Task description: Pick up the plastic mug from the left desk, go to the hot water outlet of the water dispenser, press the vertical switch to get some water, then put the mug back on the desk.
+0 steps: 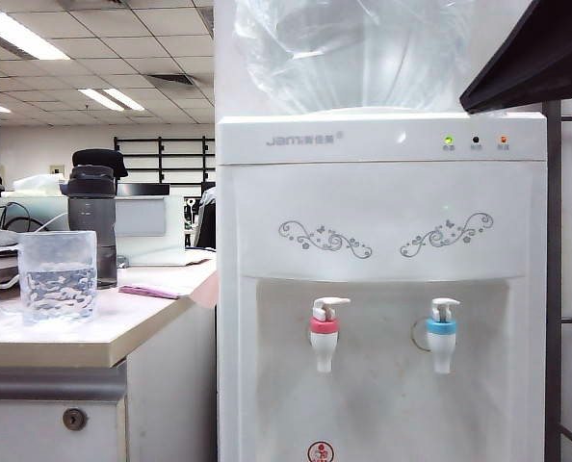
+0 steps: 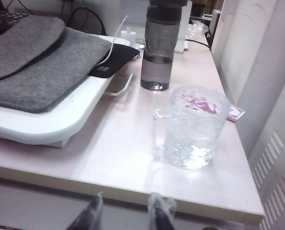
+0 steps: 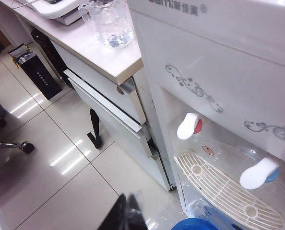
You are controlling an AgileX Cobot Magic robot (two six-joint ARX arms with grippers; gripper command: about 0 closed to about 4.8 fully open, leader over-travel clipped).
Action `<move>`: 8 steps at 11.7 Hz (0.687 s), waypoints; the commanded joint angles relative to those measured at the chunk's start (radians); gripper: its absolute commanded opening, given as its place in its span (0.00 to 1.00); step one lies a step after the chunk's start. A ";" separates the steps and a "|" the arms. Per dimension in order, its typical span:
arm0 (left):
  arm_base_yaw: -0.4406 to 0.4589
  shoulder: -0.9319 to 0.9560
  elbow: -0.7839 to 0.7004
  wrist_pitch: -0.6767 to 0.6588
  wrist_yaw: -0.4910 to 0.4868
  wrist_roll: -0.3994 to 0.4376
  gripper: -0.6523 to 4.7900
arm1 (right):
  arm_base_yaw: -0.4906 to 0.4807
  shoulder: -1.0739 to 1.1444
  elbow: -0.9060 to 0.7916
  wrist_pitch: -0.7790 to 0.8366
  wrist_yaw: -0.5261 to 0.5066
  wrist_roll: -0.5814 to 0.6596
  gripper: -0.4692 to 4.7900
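The left tool [image 2: 125,213] hangs before the pale beige desk [image 2: 133,158], fingers slightly spread, holding nothing. The clear dimpled plastic mug [image 2: 193,127] stands upright near the desk's front edge, water inside. Beyond it stands a dark grey tumbler [image 2: 158,45]. The right tool [image 3: 128,213], fingers pressed together, hovers above the floor beside the white water dispenser [image 3: 219,62].

Shows clear mug [image 2: 196,127] with water on pale desk [image 2: 123,153], grey bottle [image 2: 159,48] behind, left gripper [image 2: 125,215] slightly apart, empty, in front of desk edge.
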 commanded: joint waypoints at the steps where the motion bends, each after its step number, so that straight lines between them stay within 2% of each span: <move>1: -0.001 -0.001 0.000 0.005 -0.002 -0.002 0.36 | -0.063 -0.155 -0.010 -0.024 0.116 -0.005 0.08; 2: -0.001 -0.001 0.000 0.005 0.000 -0.002 0.36 | -0.306 -0.439 -0.113 0.003 0.182 -0.140 0.08; 3: -0.001 -0.001 0.000 0.005 -0.001 -0.002 0.36 | -0.404 -0.504 -0.190 0.068 0.148 -0.172 0.08; 4: -0.001 -0.001 0.000 0.006 -0.002 -0.002 0.36 | -0.531 -0.569 -0.323 0.148 0.072 -0.143 0.08; 5: -0.001 -0.001 0.000 0.006 -0.002 -0.002 0.36 | -0.571 -0.621 -0.415 0.163 0.093 -0.124 0.08; 6: -0.001 -0.001 0.000 0.006 -0.001 -0.002 0.36 | -0.577 -0.654 -0.475 0.204 0.222 -0.128 0.08; 8: -0.001 -0.001 0.000 0.006 -0.001 -0.002 0.36 | -0.589 -0.654 -0.496 0.219 0.249 -0.127 0.08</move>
